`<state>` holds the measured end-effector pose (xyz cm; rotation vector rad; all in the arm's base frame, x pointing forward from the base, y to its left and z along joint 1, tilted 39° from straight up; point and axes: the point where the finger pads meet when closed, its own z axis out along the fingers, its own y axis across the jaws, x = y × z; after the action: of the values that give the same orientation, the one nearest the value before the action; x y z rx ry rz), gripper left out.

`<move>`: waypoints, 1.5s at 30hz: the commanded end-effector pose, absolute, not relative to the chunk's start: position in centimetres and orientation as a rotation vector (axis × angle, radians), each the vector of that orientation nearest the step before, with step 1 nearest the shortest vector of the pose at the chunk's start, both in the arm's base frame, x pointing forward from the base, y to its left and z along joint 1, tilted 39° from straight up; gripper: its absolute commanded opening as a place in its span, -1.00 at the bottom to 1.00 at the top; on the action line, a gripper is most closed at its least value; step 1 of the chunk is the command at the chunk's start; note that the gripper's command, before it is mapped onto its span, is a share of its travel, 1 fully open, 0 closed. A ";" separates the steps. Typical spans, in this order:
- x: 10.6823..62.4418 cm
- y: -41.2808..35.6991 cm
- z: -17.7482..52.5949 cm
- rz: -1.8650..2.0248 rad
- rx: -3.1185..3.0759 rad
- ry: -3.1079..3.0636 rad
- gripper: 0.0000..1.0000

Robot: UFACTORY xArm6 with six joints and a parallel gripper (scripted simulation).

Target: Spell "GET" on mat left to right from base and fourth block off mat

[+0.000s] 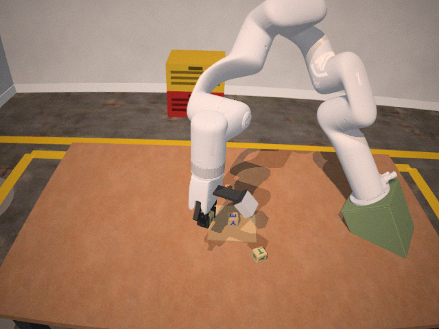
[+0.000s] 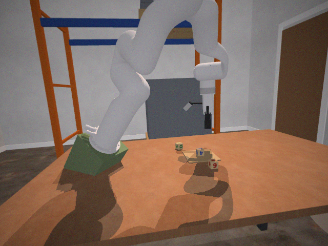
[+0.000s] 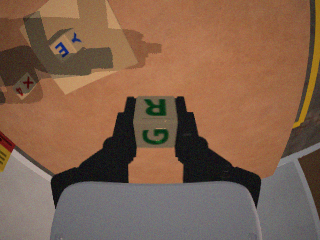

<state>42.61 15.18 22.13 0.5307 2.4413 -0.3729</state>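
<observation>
My gripper [image 1: 204, 217] is shut on a tan block with green letters G and R [image 3: 155, 123] and holds it well above the table, beside the tan mat [image 1: 234, 226]. It also shows high over the mat in the exterior view [image 2: 207, 123]. A block with blue letters, E on top [image 1: 233, 217] [image 3: 76, 34], lies on the mat. A block with a green T [image 1: 259, 253] lies on the table off the mat. A block with red marks [image 2: 213, 164] sits at the mat's edge; I cannot tell whether it touches the mat.
The arm's green base block [image 1: 379, 219] stands at the table's right side. A yellow and red cabinet [image 1: 195, 83] stands on the floor behind the table. An orange rack [image 2: 50, 79] stands beyond the table.
</observation>
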 end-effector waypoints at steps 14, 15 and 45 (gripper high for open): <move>41.2 14.3 22.0 -0.522 0.041 2.546 -0.47; 41.1 14.2 22.0 -0.530 0.015 2.549 -0.47; 38.9 12.7 21.3 -0.745 -0.764 2.531 -0.47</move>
<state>39.33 12.93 21.30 -0.6038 2.5466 -0.7163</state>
